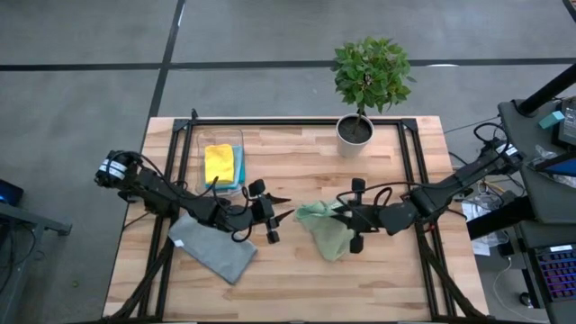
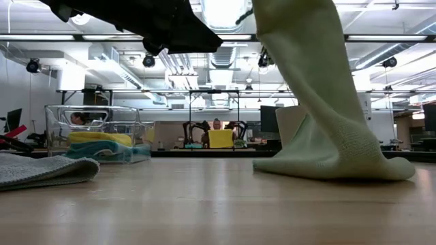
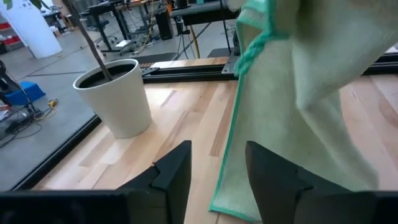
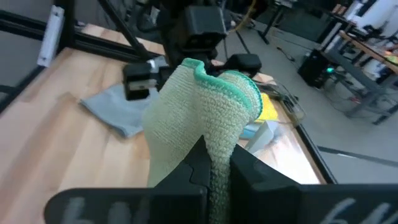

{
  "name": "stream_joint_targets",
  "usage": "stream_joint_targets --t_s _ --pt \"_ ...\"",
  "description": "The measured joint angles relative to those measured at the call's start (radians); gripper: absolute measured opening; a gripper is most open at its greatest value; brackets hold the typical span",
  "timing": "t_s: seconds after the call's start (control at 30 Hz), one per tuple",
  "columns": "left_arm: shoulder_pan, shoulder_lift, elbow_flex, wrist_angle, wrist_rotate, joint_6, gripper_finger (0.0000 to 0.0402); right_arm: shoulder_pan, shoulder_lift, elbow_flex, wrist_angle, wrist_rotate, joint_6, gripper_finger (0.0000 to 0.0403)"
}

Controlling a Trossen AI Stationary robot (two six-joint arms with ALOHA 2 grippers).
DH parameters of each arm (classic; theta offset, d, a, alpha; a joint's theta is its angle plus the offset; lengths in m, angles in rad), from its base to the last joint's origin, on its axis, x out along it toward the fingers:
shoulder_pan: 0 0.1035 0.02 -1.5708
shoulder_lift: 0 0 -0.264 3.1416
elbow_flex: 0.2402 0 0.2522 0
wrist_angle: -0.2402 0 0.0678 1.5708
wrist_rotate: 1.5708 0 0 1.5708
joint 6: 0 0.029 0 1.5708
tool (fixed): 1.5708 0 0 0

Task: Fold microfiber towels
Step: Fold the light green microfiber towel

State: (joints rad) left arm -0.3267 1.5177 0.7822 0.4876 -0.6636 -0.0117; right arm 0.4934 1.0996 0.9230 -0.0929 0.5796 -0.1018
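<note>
Right gripper [image 1: 346, 216] reaching in from the right, pinched on green towel [image 1: 326, 229], lifted mid-tabletop [image 1: 297, 153], lower edge touching wood. Left gripper [image 1: 286, 215] just beside, fingers apart, empty. Grey towel [image 1: 213, 248] flat front-left. Clear bin [image 1: 219, 135] holding yellow towel [image 1: 220, 163] over blue ones.
</note>
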Motion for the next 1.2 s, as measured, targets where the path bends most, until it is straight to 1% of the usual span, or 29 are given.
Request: stream_joint_targets --t_s 0.2,0.4,0.5,0.7,0.9,1.07,1.2 --pt "0.0 0.0 0.001 0.001 0.011 0.001 0.0137 0.0 -0.042 0.0 0.001 -0.126 0.032 0.0012" --pt "0.0 0.0 0.001 0.035 0.113 0.002 0.0137 0.0 -0.069 0.008 0.007 -0.206 0.084 0.0012" --pt "0.0 0.0 0.002 0.066 0.132 0.004 0.0137 0.0 -0.07 0.008 0.008 -0.248 0.084 0.0012" --pt "-0.001 0.0 0.002 0.165 0.143 0.075 0.0137 0.0 -0.052 0.008 0.014 -0.249 0.071 0.0012" --pt "-0.001 0.0 0.002 0.266 0.198 0.138 0.0137 0.0 0.0 0.008 -0.01 -0.248 0.007 0.0012" --pt "0.0 0.0 0.002 0.269 0.2 0.122 0.0137 -0.002 0.059 0.007 -0.036 -0.24 -0.015 0.0012" --pt "0.002 0.0 0.002 0.256 0.232 0.05 0.0137 -0.003 0.09 0.007 -0.034 -0.23 -0.015 0.0012"
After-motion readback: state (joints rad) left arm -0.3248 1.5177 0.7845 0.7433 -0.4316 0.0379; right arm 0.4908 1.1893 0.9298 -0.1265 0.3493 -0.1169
